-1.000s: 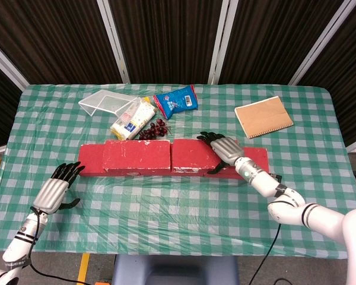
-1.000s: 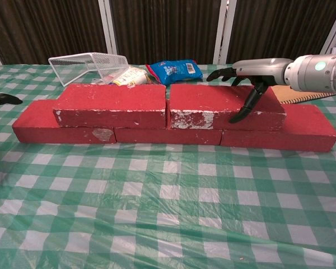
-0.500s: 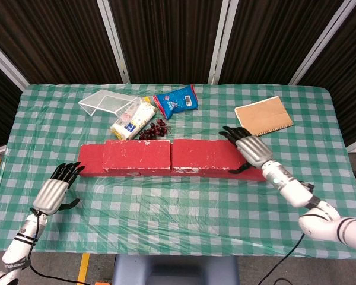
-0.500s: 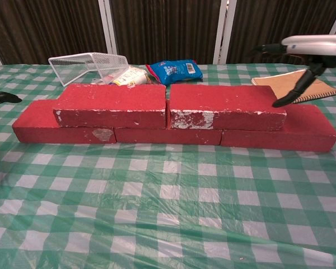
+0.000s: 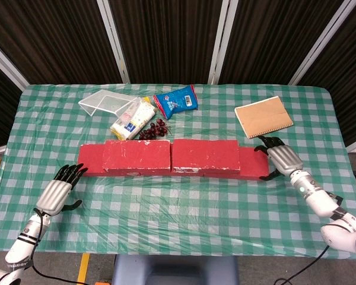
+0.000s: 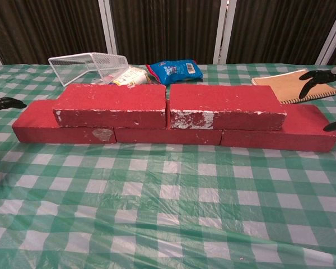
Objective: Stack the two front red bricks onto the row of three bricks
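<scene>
Two upper bricks (image 6: 168, 106) sit atop bottom row (image 6: 277, 136), hands apart

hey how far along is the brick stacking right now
Stacking looks done: two upper bricks sit on the bottom row. Nothing is in hand; the left hand and right hand are open, off the bricks. Nothing visible remains.

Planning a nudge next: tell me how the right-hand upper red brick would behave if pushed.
The right-hand upper red brick looks rigid and blocky, so it should slide, not roll. Resting flat across the lower red bricks, it seems unlikely to tip. Its chipped edges hint at crumbly material.
</scene>
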You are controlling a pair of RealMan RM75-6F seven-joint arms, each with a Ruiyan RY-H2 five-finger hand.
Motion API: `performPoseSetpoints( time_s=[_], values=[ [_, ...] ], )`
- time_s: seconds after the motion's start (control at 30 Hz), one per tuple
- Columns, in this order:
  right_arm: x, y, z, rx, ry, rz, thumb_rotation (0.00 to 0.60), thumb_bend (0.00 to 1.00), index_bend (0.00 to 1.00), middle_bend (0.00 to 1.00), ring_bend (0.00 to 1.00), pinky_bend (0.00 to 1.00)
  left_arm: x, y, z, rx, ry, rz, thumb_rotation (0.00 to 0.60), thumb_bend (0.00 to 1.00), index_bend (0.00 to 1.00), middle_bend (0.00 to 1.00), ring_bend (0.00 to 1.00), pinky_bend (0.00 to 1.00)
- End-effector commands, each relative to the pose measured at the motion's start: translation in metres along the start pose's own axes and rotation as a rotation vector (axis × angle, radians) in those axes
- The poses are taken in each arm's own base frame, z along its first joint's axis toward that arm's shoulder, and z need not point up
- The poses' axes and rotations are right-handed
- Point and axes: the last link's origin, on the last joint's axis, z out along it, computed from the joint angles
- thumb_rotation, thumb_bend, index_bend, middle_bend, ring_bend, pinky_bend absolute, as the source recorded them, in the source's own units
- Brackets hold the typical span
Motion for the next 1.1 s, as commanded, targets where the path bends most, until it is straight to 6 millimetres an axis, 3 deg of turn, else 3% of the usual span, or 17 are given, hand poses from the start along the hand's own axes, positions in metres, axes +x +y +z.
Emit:
performPoseSetpoints(
  time_s=[0.03,0.6,1.1],
  values=[
    [-0.002,-0.005,0.004,0.014,-0.011,0.004,0.600,0.06,0.36,0.00,0.00,0.06,0.000,0.000,0.000,0.000,-0.002,0.000,0.600,0.25,0.00,0.00,0.00,0.03],
    [-0.011,-0.031,0.021,0.065,-0.050,0.072,0.600,0.06,0.37,0.00,0.00,0.06,0.002,-0.004,0.001,0.008,-0.009,-0.011,0.600,0.25,0.00,0.00,0.00,0.03],
    [-0.014,-0.038,0.026,0.080,-0.055,0.090,0.600,0.06,0.36,0.00,0.00,0.06,0.003,-0.005,0.000,0.010,-0.005,-0.013,0.600,0.25,0.00,0.00,0.00,0.03]
  ],
)
